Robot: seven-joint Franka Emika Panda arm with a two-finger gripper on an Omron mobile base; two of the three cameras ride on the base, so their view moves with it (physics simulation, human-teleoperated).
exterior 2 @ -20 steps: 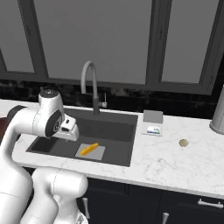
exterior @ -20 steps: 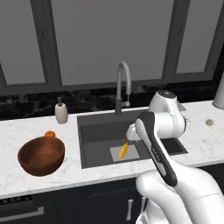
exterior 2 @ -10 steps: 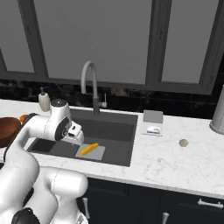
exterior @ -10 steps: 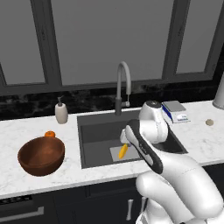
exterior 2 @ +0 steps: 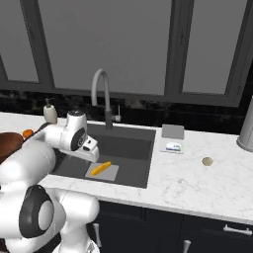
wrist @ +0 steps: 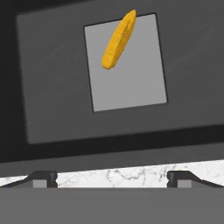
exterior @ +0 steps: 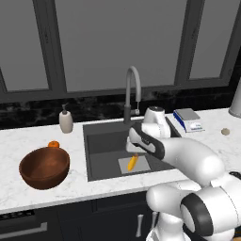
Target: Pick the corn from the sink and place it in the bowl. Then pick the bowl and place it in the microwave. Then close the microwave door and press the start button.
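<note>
Changing its pose over the sink (exterior: 101, 155) since a second ago, the arm has kept its wrist roughly above the basin's middle, and the gripper (wrist: 112, 177) now looks down past the front rim. Its fingertips (wrist: 43, 178) stand wide apart with nothing between them. The corn (wrist: 118, 40) has not moved: it lies slanted on a pale grey square mat (wrist: 127, 83) on the sink floor, near the front edge, with one end of the cob past the mat's border. The bowl (exterior: 44, 167) sits as before on the counter (exterior: 56, 193) left of the sink, toward the front edge, with a small orange fruit (exterior: 54, 144) just behind it.
</note>
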